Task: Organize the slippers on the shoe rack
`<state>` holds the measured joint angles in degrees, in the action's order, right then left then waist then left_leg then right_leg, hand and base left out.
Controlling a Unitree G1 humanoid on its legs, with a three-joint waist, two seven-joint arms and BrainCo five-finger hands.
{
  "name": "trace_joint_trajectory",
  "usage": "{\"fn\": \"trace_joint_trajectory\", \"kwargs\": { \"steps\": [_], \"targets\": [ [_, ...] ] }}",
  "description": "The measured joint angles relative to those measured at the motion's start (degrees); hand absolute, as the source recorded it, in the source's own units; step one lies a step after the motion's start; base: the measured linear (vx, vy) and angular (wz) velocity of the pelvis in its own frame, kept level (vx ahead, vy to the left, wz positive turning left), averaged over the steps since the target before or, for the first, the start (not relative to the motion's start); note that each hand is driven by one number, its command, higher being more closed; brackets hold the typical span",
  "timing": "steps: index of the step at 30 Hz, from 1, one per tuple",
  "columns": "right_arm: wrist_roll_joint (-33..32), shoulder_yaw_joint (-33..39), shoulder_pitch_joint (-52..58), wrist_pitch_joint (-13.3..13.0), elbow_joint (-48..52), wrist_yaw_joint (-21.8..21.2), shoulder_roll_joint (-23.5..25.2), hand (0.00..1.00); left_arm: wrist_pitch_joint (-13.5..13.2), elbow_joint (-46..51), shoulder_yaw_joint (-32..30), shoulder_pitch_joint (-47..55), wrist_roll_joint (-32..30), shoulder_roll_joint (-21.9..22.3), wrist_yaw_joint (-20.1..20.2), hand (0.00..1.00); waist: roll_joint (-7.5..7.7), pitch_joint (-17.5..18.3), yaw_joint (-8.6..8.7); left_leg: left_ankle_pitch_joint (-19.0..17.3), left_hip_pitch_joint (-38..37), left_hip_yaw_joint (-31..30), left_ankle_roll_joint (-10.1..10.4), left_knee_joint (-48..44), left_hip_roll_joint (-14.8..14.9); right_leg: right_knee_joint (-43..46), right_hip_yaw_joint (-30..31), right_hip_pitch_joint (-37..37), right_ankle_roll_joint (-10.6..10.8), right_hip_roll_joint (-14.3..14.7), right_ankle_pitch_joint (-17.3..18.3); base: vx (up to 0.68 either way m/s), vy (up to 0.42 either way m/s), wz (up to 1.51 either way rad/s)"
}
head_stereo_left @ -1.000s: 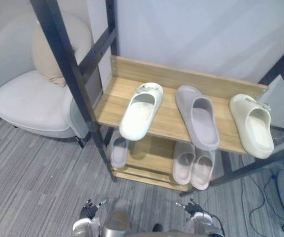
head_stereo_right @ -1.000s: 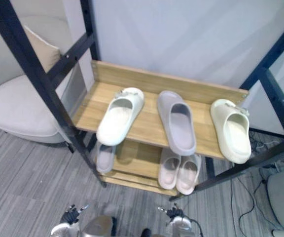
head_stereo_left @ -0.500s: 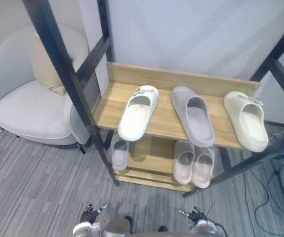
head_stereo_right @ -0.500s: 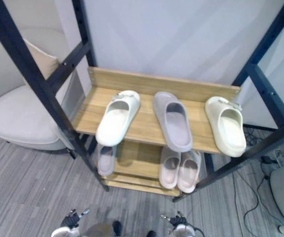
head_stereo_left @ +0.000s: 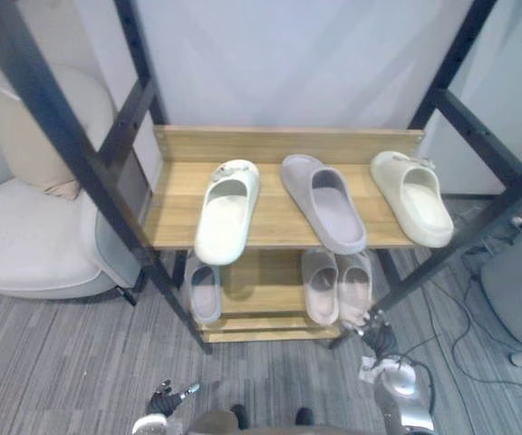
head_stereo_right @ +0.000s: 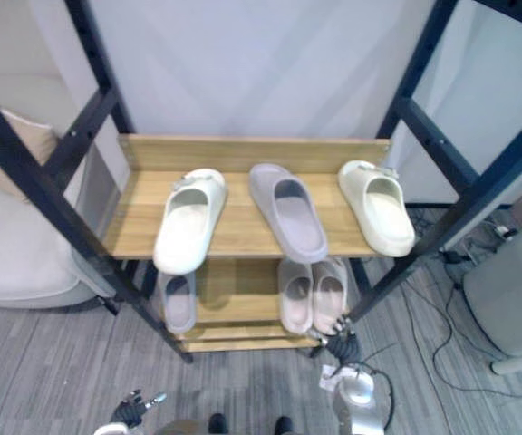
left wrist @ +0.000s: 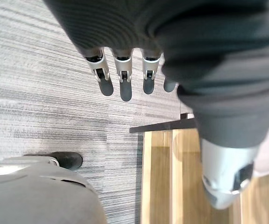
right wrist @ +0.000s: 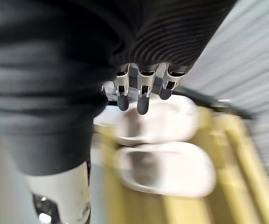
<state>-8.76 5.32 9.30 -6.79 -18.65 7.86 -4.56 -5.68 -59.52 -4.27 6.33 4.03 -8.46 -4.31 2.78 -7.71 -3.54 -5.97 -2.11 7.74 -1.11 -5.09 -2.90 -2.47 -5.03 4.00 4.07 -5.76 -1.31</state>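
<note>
The shoe rack's top wooden shelf (head_stereo_left: 175,213) bears three slippers: a white one (head_stereo_left: 227,210) on the left, a lilac-grey one (head_stereo_left: 324,201) in the middle and a cream one (head_stereo_left: 412,197) on the right. On the lower shelf lie a single grey slipper (head_stereo_left: 204,290) and a pale pink pair (head_stereo_left: 336,285). My right hand (head_stereo_left: 379,337) hovers open just in front of that pair; past its straight fingers (right wrist: 141,93) the pink pair (right wrist: 165,170) shows close by. My left hand (head_stereo_left: 166,399) hangs low over the carpet, fingers (left wrist: 120,74) straight and holding nothing.
A light grey armchair (head_stereo_left: 25,245) with a beige cushion (head_stereo_left: 25,145) stands left of the rack. Black slanted frame bars (head_stereo_left: 80,172) flank the shelves on both sides. A grey seat (head_stereo_left: 519,299) is at the right. The wall closes off the back.
The camera has swung, so the whole rack has shifted in view. My right hand has risen from the bottom edge to the pink pair on the lower shelf. The left hand stays low.
</note>
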Motion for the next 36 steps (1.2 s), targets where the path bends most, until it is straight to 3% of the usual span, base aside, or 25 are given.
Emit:
{"fn": "trace_joint_trajectory", "kwargs": {
  "steps": [6,16,25,36],
  "targets": [
    [2.6,0.3,4.7,-1.3,15.5,0.4,0.7,0.00,-0.2,-0.9,2.0,0.1,-0.6,-0.9,0.0,0.00,-0.08,0.1,0.73,-0.4,-0.3,1.2,0.2,-0.1,0.1,-0.5,1.3,-0.1,0.1,0.1,-0.4,0.00,0.006,-0.11],
    [6.1,1.7,6.2,-4.5,31.5,1.2,2.2,0.00,-0.3,-0.9,4.1,1.5,-2.1,-1.2,0.8,0.00,-0.88,0.7,1.13,-1.5,-0.6,2.3,0.5,-0.2,0.3,-0.4,2.4,-0.1,0.2,0.2,-0.5,-0.01,0.000,-0.06],
    [6.6,5.2,3.5,-6.2,37.4,1.9,2.0,0.00,-1.3,-0.9,4.2,1.8,-2.8,-1.3,1.5,0.00,-0.85,0.9,1.02,-2.2,0.1,1.9,0.1,-1.8,0.3,-0.4,2.2,-0.1,0.4,0.2,-0.3,0.00,-0.001,0.01],
    [6.5,5.2,-6.7,-6.3,36.3,2.2,-3.4,0.00,-1.4,-0.9,4.2,2.6,-2.8,-1.4,2.2,0.00,-0.54,1.2,0.16,-1.9,1.3,-0.7,-0.5,-2.1,-0.6,-0.2,-0.5,0.0,0.6,-0.6,0.0,-0.01,-0.003,0.13]
  ]
}}
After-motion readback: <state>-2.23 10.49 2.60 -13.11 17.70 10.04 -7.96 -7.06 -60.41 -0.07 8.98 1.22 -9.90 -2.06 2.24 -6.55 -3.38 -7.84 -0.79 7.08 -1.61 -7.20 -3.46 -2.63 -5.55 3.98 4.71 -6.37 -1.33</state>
